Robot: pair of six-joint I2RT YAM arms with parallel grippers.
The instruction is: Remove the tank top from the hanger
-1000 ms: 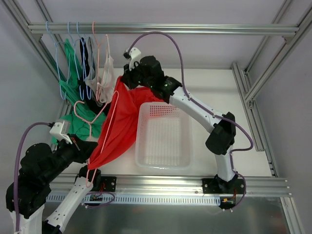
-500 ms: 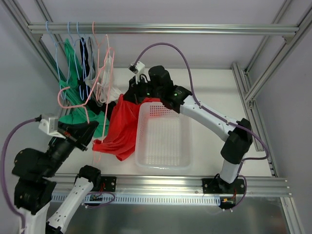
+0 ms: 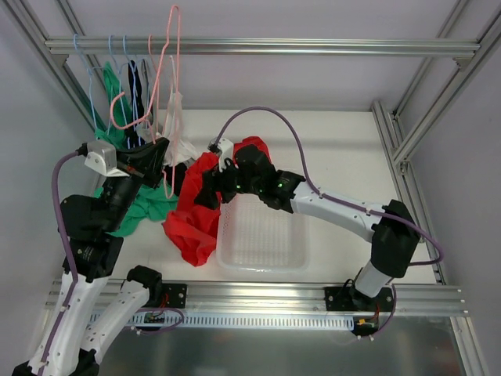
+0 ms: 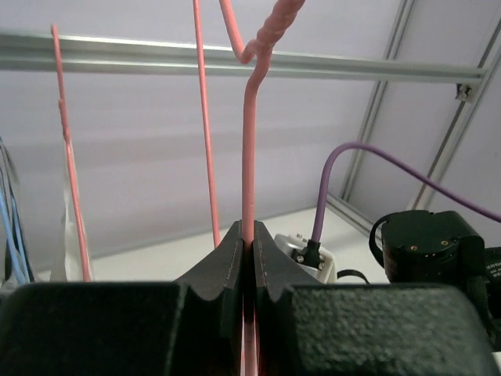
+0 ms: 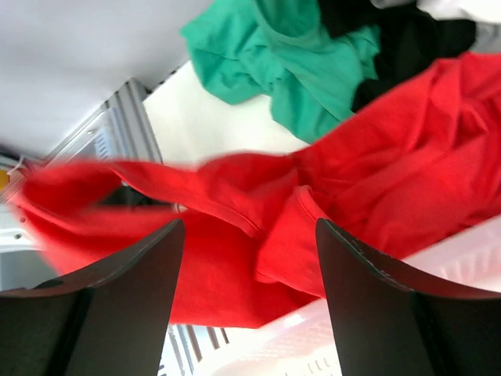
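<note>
The red tank top [image 3: 192, 225] lies crumpled over the left rim of the white basket [image 3: 266, 262], off the hanger. The pink wire hanger [image 3: 163, 70] stands bare and raised in front of the rail. My left gripper [image 3: 155, 153] is shut on its lower wire, and the left wrist view shows the pink hanger [image 4: 249, 141] pinched in the left gripper [image 4: 248, 233]. My right gripper [image 3: 208, 193] hovers just over the top. In the right wrist view the right gripper [image 5: 250, 231] stands open, with the red tank top [image 5: 352, 188] beneath it.
A green garment [image 3: 142, 208] lies on the table left of the red top. More clothes on hangers [image 3: 137, 106] hang from the metal rail [image 3: 313, 47] at the back left. The basket rim [image 5: 446, 254] shows under the right wrist.
The right gripper has opened and let go of the red top, which dropped onto the basket's left rim. The left gripper has swung the pink hanger up and back, free of the top.
</note>
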